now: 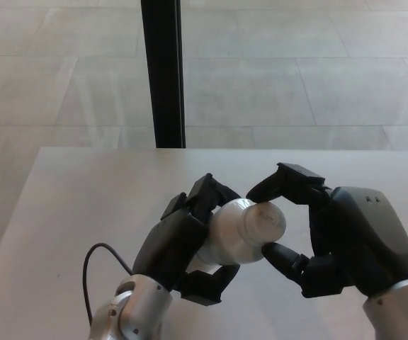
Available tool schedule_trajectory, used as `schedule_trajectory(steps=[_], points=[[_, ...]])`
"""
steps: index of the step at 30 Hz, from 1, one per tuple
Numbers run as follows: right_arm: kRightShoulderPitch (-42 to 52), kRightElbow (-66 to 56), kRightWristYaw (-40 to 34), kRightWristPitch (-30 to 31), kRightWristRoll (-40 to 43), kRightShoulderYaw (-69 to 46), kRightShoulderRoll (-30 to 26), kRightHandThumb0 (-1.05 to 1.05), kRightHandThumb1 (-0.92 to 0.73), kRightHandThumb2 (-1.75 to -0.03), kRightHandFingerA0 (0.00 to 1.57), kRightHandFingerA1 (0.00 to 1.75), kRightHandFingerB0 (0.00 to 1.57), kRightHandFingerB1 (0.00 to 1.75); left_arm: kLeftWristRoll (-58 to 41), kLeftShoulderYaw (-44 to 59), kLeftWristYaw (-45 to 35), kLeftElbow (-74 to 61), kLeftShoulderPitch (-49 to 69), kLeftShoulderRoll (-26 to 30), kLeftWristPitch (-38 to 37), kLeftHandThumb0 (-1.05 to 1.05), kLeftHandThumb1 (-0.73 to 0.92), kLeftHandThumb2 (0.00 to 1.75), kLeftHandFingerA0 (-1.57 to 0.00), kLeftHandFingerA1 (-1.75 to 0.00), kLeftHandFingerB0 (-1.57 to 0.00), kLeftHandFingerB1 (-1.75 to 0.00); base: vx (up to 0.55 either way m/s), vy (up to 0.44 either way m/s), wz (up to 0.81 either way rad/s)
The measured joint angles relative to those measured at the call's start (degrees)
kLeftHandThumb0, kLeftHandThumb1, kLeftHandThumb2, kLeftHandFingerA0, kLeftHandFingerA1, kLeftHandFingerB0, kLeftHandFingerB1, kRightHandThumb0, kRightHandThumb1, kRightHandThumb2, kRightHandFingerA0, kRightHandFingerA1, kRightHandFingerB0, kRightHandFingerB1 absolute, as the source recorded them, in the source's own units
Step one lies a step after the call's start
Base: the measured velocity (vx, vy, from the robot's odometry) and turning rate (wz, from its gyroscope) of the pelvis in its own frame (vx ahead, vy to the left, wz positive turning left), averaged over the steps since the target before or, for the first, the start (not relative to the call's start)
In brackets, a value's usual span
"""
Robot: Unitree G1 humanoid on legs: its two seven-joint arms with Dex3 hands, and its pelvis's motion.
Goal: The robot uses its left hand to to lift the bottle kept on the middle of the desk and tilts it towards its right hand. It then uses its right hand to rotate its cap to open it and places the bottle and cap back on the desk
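Note:
A white bottle [227,232] is held above the desk [83,191], tilted so its neck points to the right. My left hand [178,244] is shut around its body, with fingers over the top and the thumb underneath. The white cap [266,221] faces my right hand [335,241]. That hand pinches it, one finger [271,185] on the cap's upper edge and the thumb [280,257] against its lower edge. The bottle's base is hidden behind my left hand.
A black vertical post [163,71] stands just behind the desk's far edge. A thin black cable [93,268] loops over the desk beside my left wrist. Tiled floor lies beyond the desk.

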Motion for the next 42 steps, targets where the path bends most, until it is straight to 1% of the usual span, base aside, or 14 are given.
schedule_trajectory(steps=[9,10,13,17,19,20,23,25,27,29,30,35,36,42], points=[[-0.6,3.1,-2.3,-5.9,2.4,-1.4,-1.1,-0.3,-0.44,-1.29,1.06,1.75,0.82,1.39,-0.2,0.1,0.2,0.0,0.0,-0.3,-0.5,0.09,0.47,1.35,-0.92,-1.75,-0.83,-1.65,0.0,0.0,0.0],[-0.6,3.3,-2.4,-6.6,2.6,-1.6,-1.4,-0.38,-0.5,-1.22,1.27,1.4,0.9,1.13,-0.3,0.1,0.2,0.0,0.0,-0.3,-0.6,0.12,0.51,1.27,-0.93,-1.75,-0.85,-1.58,0.0,0.0,0.0],[-0.9,3.8,-2.8,-8.5,3.1,-1.8,-2.8,-0.32,-0.5,-1.18,1.05,1.75,0.79,1.36,-0.3,0.1,0.2,0.0,0.0,-0.3,-1.0,0.15,0.49,1.09,-0.9,-1.75,-0.81,-1.67,0.0,0.0,0.0],[-1.3,4.2,-2.8,-10.7,3.6,-1.8,-4.9,-0.34,-0.52,-1.11,1.02,1.75,0.78,1.37,-0.2,0.1,0.3,0.0,0.0,-0.2,-1.4,-0.05,0.64,1.05,-1.13,-1.4,-1.0,-1.26,0.0,0.0,0.0],[-1.6,4.2,-2.8,-12.4,3.8,-1.7,-6.8,-0.35,-0.55,-1.01,1.02,1.75,0.78,1.46,-0.2,-0.1,0.2,0.1,0.0,-0.2,-1.6,-0.02,0.75,0.79,-0.84,-1.51,-0.83,-1.2,0.0,0.0,0.0],[-1.8,4.3,-2.8,-12.8,3.8,-1.7,-7.3,-0.42,-0.49,-1.09,1.24,1.39,0.94,1.2,-0.1,-0.1,0.2,0.1,0.0,-0.2,-1.7,-0.09,0.72,0.73,-0.83,-1.28,-0.79,-0.93,0.0,0.0,0.0],[-2.4,4.8,-2.8,-14.4,3.8,-1.6,-9.0,-0.3,-0.54,-1.01,1.02,1.75,0.76,1.44,0.0,-0.2,0.2,0.1,0.0,-0.2,-1.7,-0.05,0.68,0.74,-0.88,-1.15,-0.79,-0.87,0.0,0.0,0.0],[-3.1,5.4,-2.8,-16.1,3.8,-1.5,-10.5,-0.4,-0.52,-1.1,1.25,1.39,0.9,1.17,0.1,-0.3,0.3,0.2,0.0,-0.1,-1.7,-0.03,0.72,0.71,-0.88,-1.51,-0.81,-1.21,0.0,0.0,0.0],[-3.7,5.8,-2.8,-17.5,3.8,-1.5,-11.9,-0.31,-0.54,-0.99,1.01,1.75,0.77,1.35,0.1,-0.3,0.2,0.2,0.0,-0.1,-1.7,0.0,0.74,0.69,-0.87,-1.66,-0.8,-1.39,0.0,0.0,0.0],[-4.4,6.3,-2.8,-18.9,3.8,-1.4,-13.2,-0.41,-0.54,-1.09,1.25,1.37,0.87,1.1,0.1,-0.3,0.2,0.2,0.0,-0.1,-1.7,-0.05,0.73,0.73,-0.86,-1.67,-0.86,-1.3,0.0,0.0,0.0],[-4.7,6.5,-2.8,-19.4,3.8,-1.4,-13.7,-0.33,-0.6,-0.99,1.05,1.75,0.82,1.2,0.2,-0.4,0.2,0.2,0.0,-0.1,-1.7,-0.05,0.73,0.72,-0.83,-1.69,-0.83,-1.32,0.0,0.0,0.0],[-7.7,7.6,-2.6,-22.7,3.8,-0.9,-17.8,-0.32,-0.56,-1.06,1.07,1.75,0.82,1.21,0.2,-0.5,0.2,0.2,0.0,-0.1,-1.7,-0.16,0.76,0.71,-0.8,-1.74,-0.81,-1.39,0.0,0.0,0.0],[-8.2,7.7,-2.6,-23.2,3.7,-0.8,-18.5,-0.38,-0.5,-1.14,1.28,1.38,0.9,1.07,0.2,-0.5,0.2,0.2,0.0,-0.1,-1.7,-0.16,0.76,0.74,-0.83,-1.73,-0.84,-1.4,0.0,0.0,0.0],[-12.3,9.0,-2.8,-27.8,3.5,0.4,-21.2,-0.32,-0.49,-1.03,1.11,1.75,0.89,0.95,0.2,-0.2,0.2,1.1,0.0,-0.1,-1.6,-0.28,0.84,0.69,-0.88,-1.57,-0.84,-1.08,0.0,0.0,0.0]])
